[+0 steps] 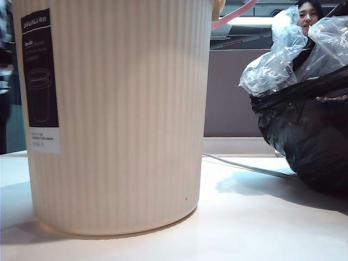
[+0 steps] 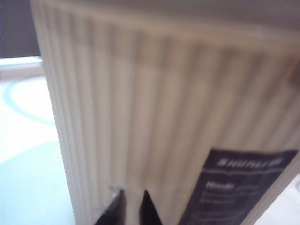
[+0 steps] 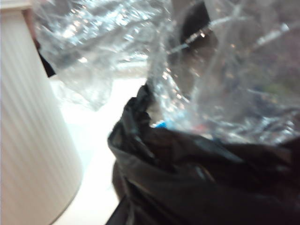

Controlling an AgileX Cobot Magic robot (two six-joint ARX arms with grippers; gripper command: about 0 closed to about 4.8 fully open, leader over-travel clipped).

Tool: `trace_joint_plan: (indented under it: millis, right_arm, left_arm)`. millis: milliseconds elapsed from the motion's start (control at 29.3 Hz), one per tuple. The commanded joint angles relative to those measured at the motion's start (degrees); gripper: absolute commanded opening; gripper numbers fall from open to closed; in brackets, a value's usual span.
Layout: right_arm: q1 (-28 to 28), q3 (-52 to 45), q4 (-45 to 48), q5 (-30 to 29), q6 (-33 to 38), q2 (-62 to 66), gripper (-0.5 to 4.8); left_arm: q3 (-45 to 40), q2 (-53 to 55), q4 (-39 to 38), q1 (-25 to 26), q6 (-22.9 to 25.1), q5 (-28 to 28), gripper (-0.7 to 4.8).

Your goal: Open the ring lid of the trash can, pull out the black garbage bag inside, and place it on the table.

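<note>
A: Exterior view first. How many of each thing?

B: One trash can [image 1: 117, 117], standing upright on the table [image 1: 244, 228], long axis vertical, mouth out of frame above, its label sticker [image 1: 41, 81] at about 9 o'clock on its face. One black garbage bag [image 1: 312, 136], out of the can, at the can's 3 o'clock, bulging with its clear plastic film [image 1: 288, 51] bunched at 12 o'clock. One pink ring lid [image 1: 235, 14], only an arc of it showing beside the can's upper right edge. A grey cable [image 1: 250, 167] lies on the table between can and bag. No pincer shows here.

A: Left wrist view?

B: The left pincer [image 2: 131, 208] has its two dark tips nearly together with a thin gap, pinching nothing. The can's ribbed wall [image 2: 154, 108] fills the frame directly ahead of it, close; whether they touch, I can't tell.

A: Right wrist view?

B: Only a dark tip of the right pincer is visible; it is pressed shut. The bag [image 3: 197, 183] sits right before the camera, film [image 3: 234, 70] above it, can [image 3: 33, 131] alongside. Whether it grips the bag, I can't tell.
</note>
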Motion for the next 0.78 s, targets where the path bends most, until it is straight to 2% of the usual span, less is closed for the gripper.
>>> trace_joint_plan:
  millis: [34, 443, 785]
  right_arm:
    - [0.09, -0.15, -0.26, 1.62, -1.14, -0.02, -0.01]
    - [0.07, -0.15, -6.84, 4.57, -8.33, -0.02, -0.01]
    - [0.09, -0.15, -7.72, 5.16, -8.68, -0.02, -0.01]
  left_arm:
    - [-1.18, 0.04, 1.14, 0.00, 0.00, 0.00, 0.47]
    - [-2.34, 0.04, 1.95, 0.00, 0.26, 0.39, 0.47]
    - [-5.68, 0.04, 3.52, 0.00, -0.24, 3.13, 0.47]
